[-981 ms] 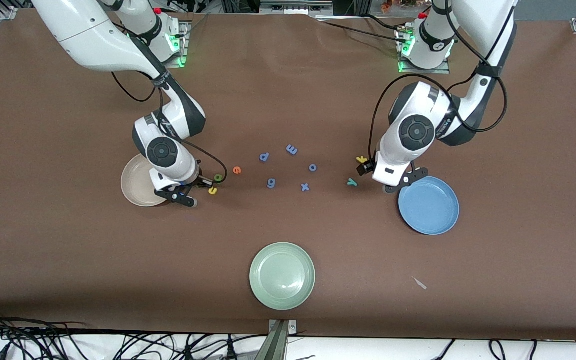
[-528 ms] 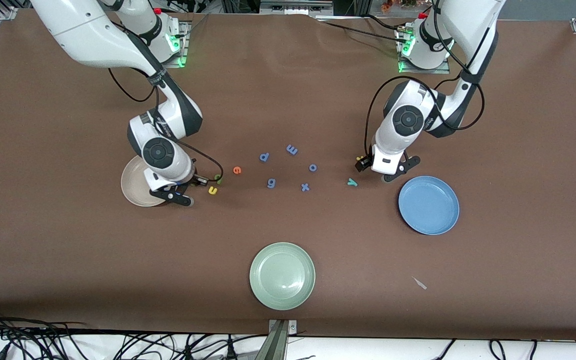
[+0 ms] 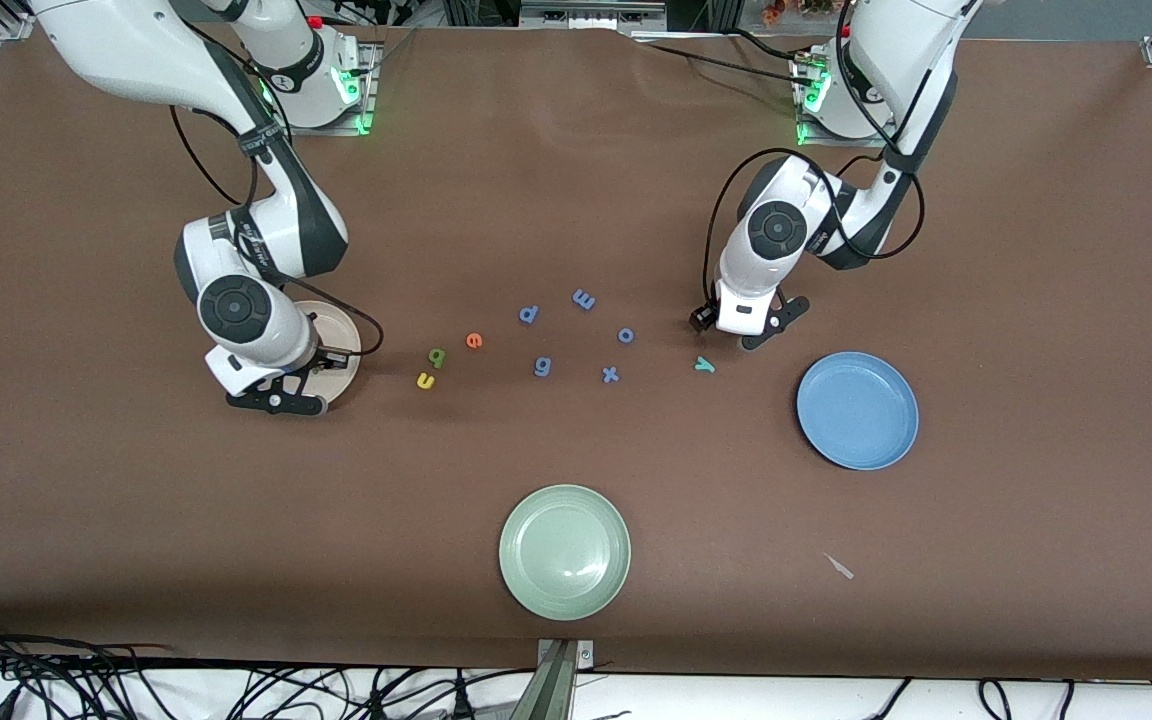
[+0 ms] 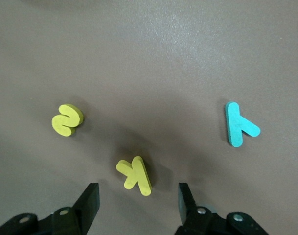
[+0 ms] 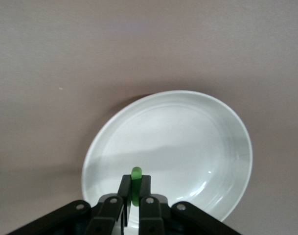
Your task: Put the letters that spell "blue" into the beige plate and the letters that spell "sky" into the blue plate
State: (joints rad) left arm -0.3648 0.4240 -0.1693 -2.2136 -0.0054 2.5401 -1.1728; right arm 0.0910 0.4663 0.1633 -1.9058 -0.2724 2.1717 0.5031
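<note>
My right gripper (image 5: 131,198) hangs over the beige plate (image 5: 197,147), pinched tight on the green l (image 5: 136,183), a thin straight foam bar standing upright between the fingers. The plate is round, shallow and bare, at the right arm's end of the surface (image 3: 576,180). The green b (image 3: 436,355), yellow u (image 3: 425,380) and orange e (image 3: 474,341) lie flat near the plate, toward the middle of the surface.

My left gripper (image 4: 136,205) is low over the yellow k (image 4: 135,175), fingers parted on either side and not touching it. The yellow s (image 4: 67,119) and teal y (image 4: 238,125) lie near it. The blue plate (image 3: 857,410) sits nearer the front camera than the y, round and shallow.
</note>
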